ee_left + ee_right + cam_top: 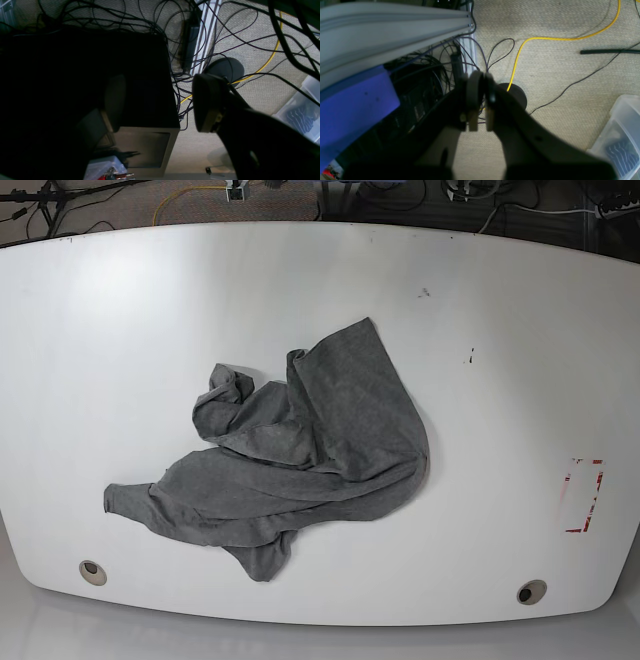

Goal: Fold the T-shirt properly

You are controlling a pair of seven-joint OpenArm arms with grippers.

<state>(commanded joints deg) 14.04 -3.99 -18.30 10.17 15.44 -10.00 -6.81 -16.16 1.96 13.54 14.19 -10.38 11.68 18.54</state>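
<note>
The T-shirt (300, 455) is dark heather-grey and lies crumpled in a heap near the middle of the white table (500, 300) in the base view. One end trails toward the front left. Neither arm shows in the base view. My left gripper (161, 102) is open and empty, its fingers (207, 102) wide apart, and it hangs over the floor off the table. My right gripper (480, 92) is shut on nothing, its fingers pressed together, also over the floor. The shirt does not show in either wrist view.
A red-marked rectangle (583, 495) sits on the table's right side, and two round holes (92, 571) are near the front edge. Below the wrists are carpet, tangled black cables, a yellow cable (545, 38), a dark box (140, 82) and a clear plastic bin (620, 135).
</note>
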